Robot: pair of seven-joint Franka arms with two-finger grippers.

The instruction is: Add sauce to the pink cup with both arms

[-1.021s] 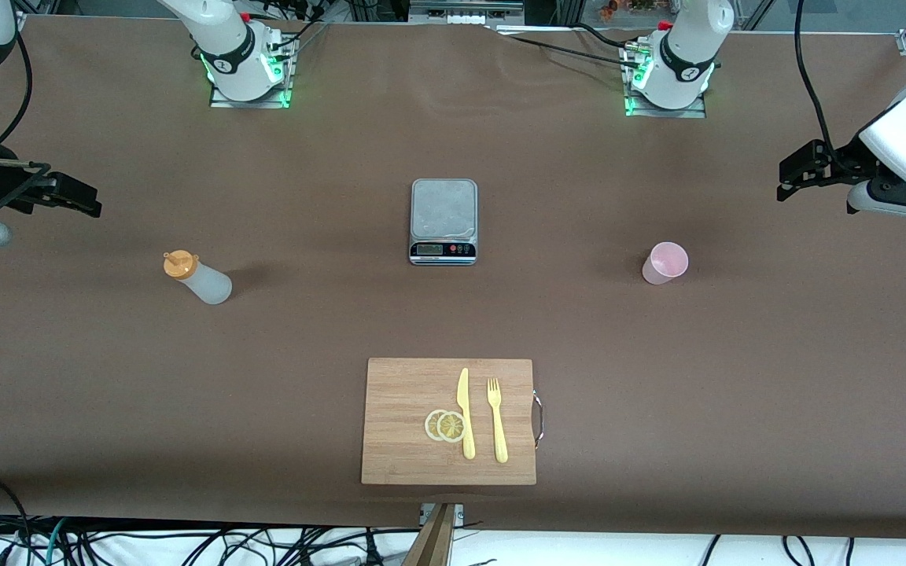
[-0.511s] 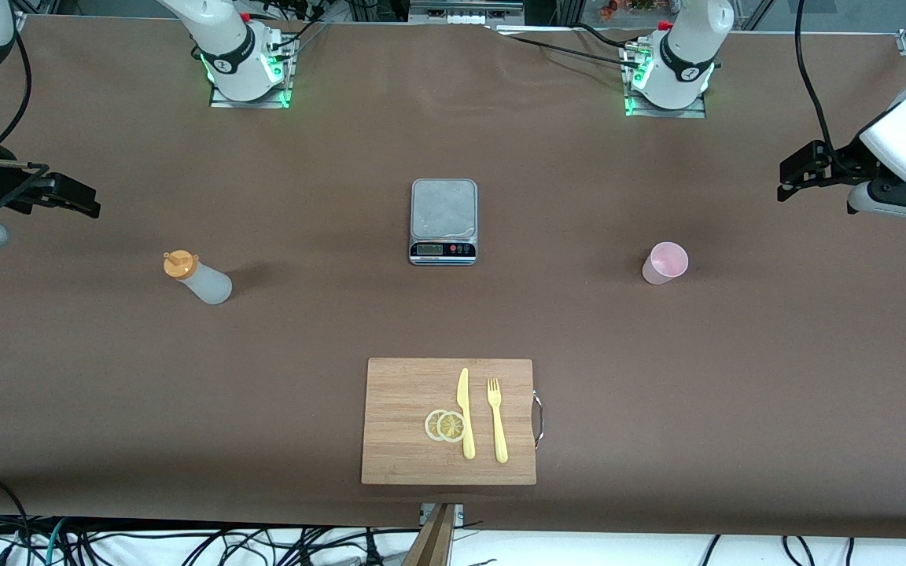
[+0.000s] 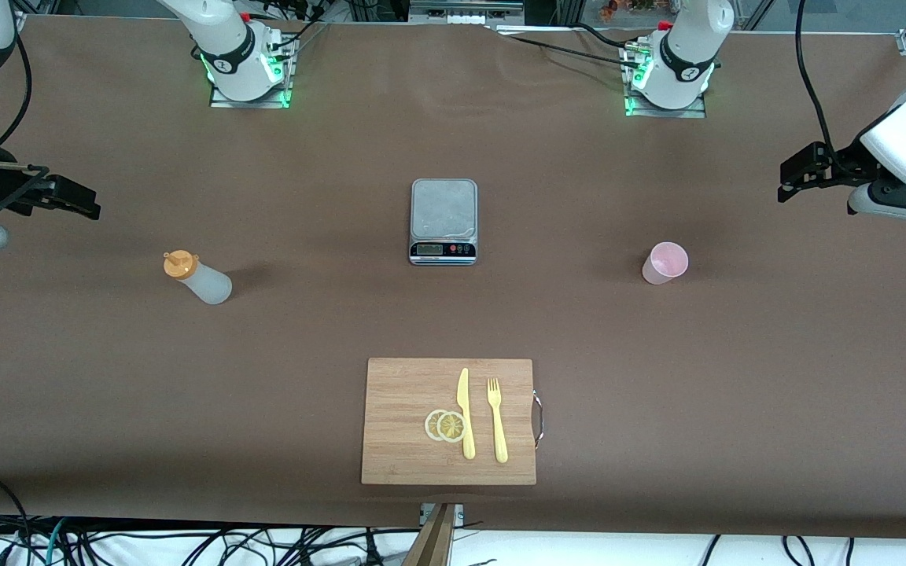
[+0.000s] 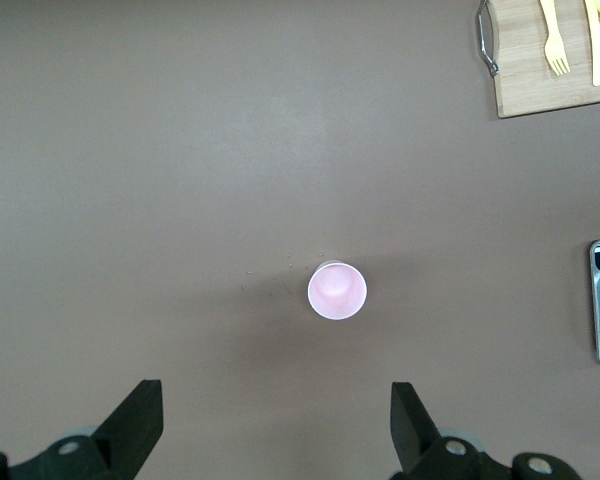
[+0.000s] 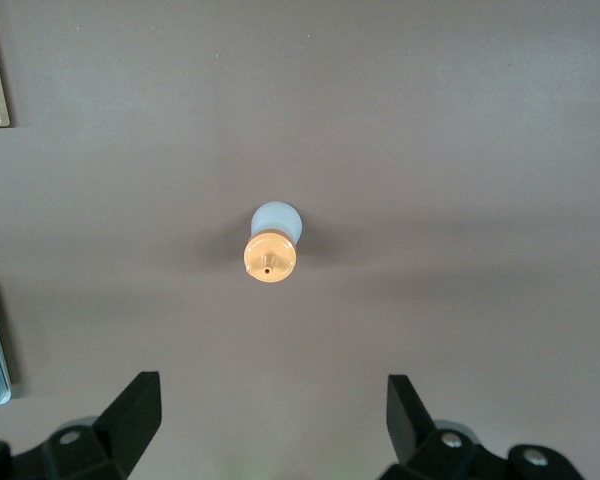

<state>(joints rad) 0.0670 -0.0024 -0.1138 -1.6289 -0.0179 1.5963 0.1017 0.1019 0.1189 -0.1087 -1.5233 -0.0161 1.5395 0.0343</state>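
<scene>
both arms are hanging up high at their own ends of the table, wrists bent so the grippers point down at the surface. the left gripper [image 3: 795, 174] is over bare table near the left arm's end, fingers [image 4: 135, 425] spread wide with nothing between them. the right gripper [image 3: 75, 198] is the same deal at the right arm's end, fingers [image 5: 135, 410] apart and holding nothing.

the pink cup [image 3: 664, 262] stands upright on the table toward the left arm's end, and the left wrist view looks straight down into it [image 4: 337, 290]: just a pale pink bottom, can't make out anything inside. the sauce [image 3: 197, 277] stands upright toward the right arm's end, orange cap on, well apart from the cup, and sits dead centre in the right wrist view [image 5: 272, 244].

between them is a scale [image 3: 443, 221] with a bare platform. nearer the front camera there's a cutting board [image 3: 398, 393] carrying a knife [image 3: 464, 412], a fork [image 3: 496, 419] and two lemon slices [image 3: 444, 425].
</scene>
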